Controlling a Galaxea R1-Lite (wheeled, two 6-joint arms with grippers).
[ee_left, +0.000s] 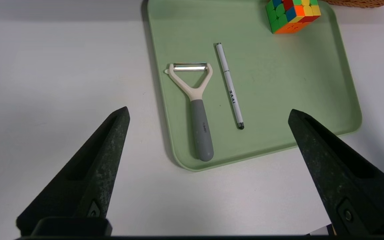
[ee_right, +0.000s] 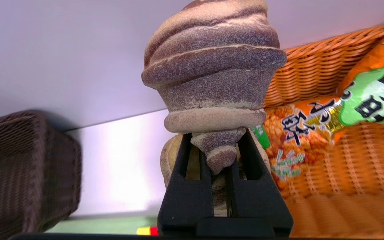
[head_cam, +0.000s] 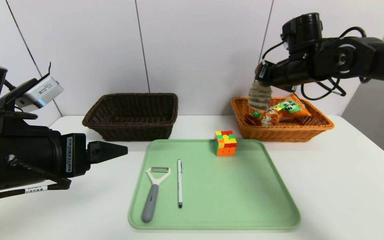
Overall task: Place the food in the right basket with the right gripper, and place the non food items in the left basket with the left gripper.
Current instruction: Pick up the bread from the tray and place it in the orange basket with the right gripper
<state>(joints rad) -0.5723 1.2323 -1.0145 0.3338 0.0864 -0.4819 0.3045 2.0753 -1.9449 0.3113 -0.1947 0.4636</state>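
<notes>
Nearest, the left gripper [head_cam: 125, 150] waits open at 9 o'clock over the white table [head_cam: 345, 186]. At 12 o'clock on the green tray [head_cam: 218, 200] stands the puzzle cube [head_cam: 225, 142]; the peeler [head_cam: 153, 190] and pen [head_cam: 179, 182] lie at 7. The dark basket [head_cam: 132, 115] holds nothing.

From the left wrist, both fingers [ee_left: 92, 173] stand wide apart above the peeler [ee_left: 197, 110] and pen [ee_left: 229, 86].

From the right wrist, the right gripper [ee_right: 225, 173] is clamped on the bread loaf [ee_right: 212, 63], over the orange basket [ee_right: 312, 66] holding the snack bag [ee_right: 345, 110].

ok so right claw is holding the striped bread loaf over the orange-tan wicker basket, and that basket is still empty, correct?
Not quite. The right claw does hold the beige-and-purple striped bread loaf over the orange-tan woven wicker basket, but the basket is not empty: the orange snack bag with the green label already lies in it, as the head and right wrist views show.
</notes>
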